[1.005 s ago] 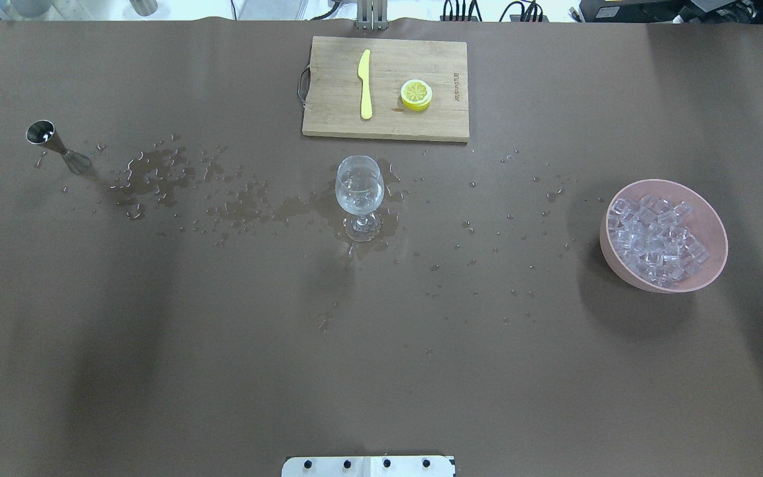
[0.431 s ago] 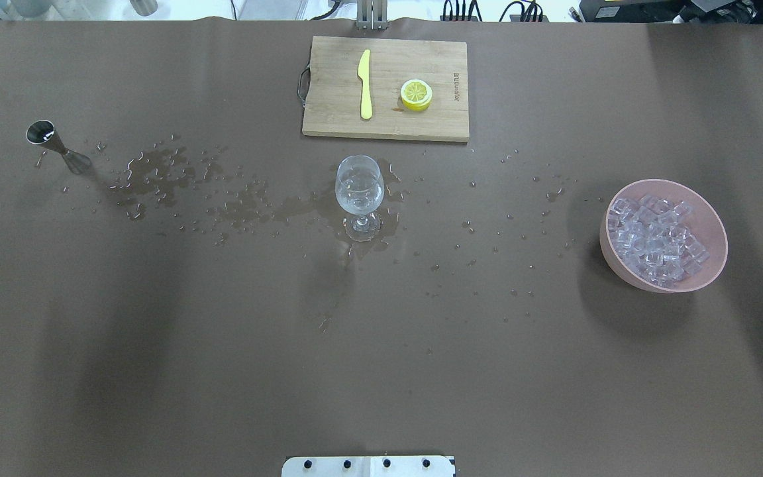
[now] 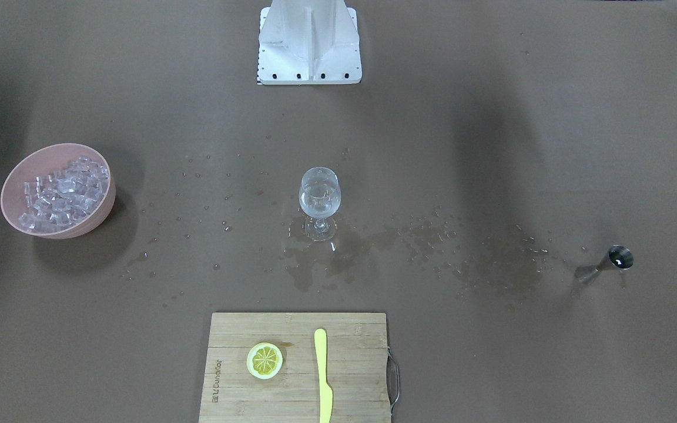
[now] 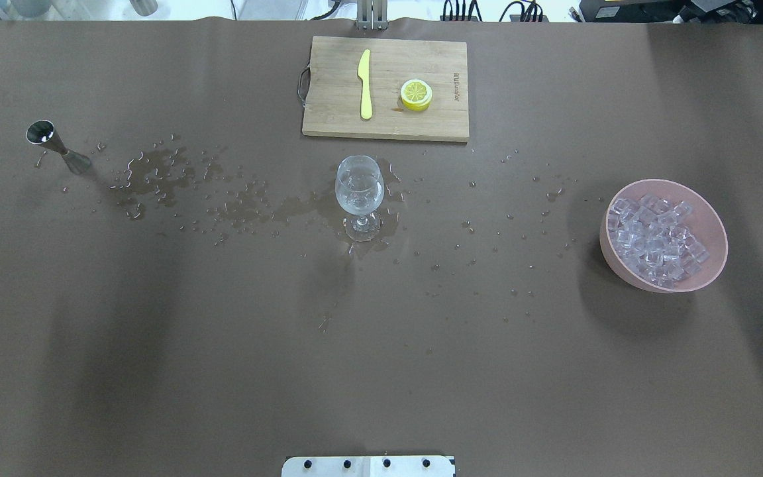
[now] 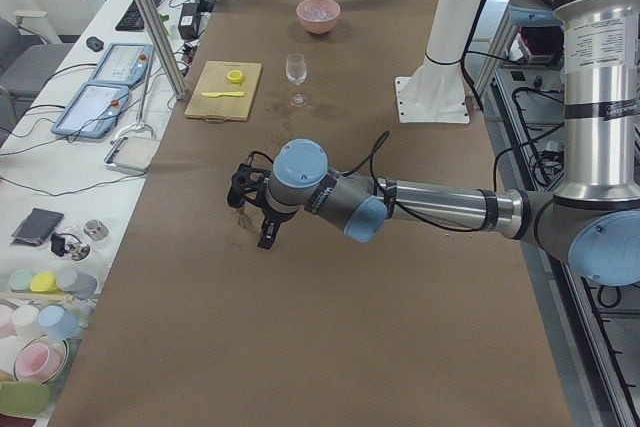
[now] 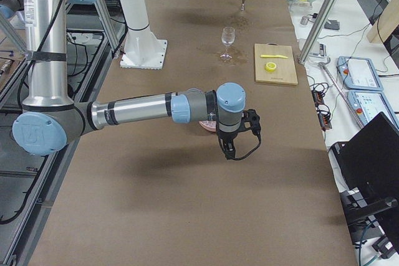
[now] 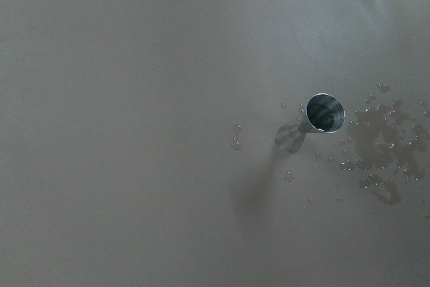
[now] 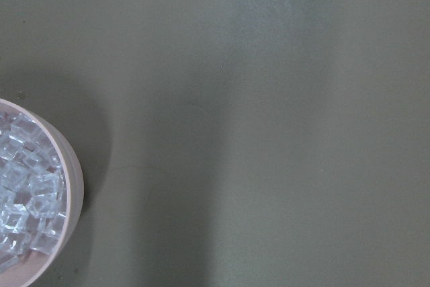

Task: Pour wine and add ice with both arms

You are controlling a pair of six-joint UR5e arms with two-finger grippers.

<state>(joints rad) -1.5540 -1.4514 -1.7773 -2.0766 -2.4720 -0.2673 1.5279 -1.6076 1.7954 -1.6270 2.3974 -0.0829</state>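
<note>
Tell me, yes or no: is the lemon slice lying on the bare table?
No, the lemon slice sits on the wooden cutting board, apart from the yellow knife.

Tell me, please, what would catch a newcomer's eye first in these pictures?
The stemmed glass in the middle, holding clear wine, stands in a wet spill that trails toward the metal jigger on the robot's left. On its right, a pink bowl heaped with ice stands out.

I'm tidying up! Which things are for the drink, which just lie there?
For the drink: clear stemmed glass, small clear ice cubes, pink round bowl, shiny metal measuring cup.
Just lying: wooden cutting board, yellow plastic knife, yellow lemon slice.
</note>
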